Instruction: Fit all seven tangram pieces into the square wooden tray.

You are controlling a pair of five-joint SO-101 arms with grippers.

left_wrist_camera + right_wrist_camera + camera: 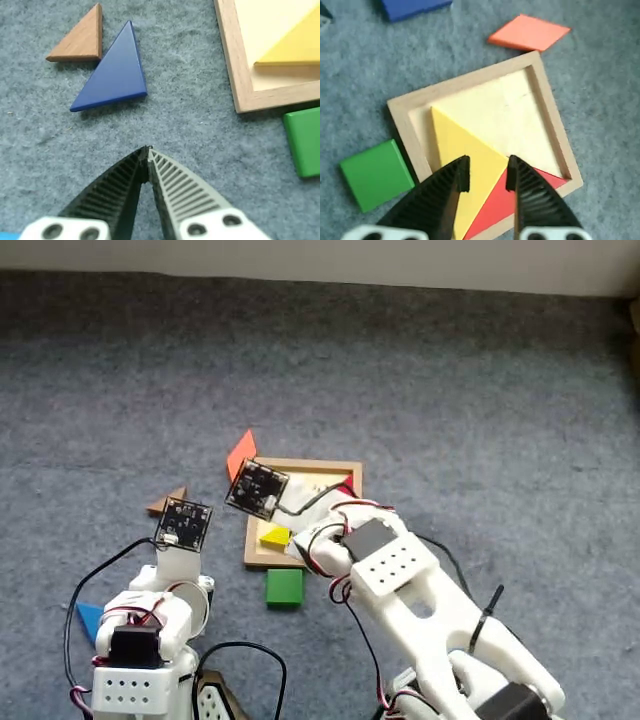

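The tray (310,463) sits in the middle of the high view, on the grey carpet (450,390). Inside it we see a yellow triangle (455,145) and a red triangle (495,205). They lie flat, side by side, and their short edges touch.

The right gripper (487,172) hangs over the tray, just above the line where yellow meets red. Its fingers are a little way apart, and we see nothing between them.

An orange piece (241,453) lies on the carpet just beside the tray's upper left corner in the high view. A green square (284,586) lies on the carpet just below the tray's lower left corner, close to the rim but not touching it.

The left gripper (148,152) is over the carpet to the left of the tray, well away from it. Its fingers are pressed tight together and hold nothing. In front of it lie a blue triangle (116,72) and a brown triangle (81,39), close together but apart. The gripper touches neither one.

A light blue piece (90,618) lies at the lower left of the high view, beside the left arm.
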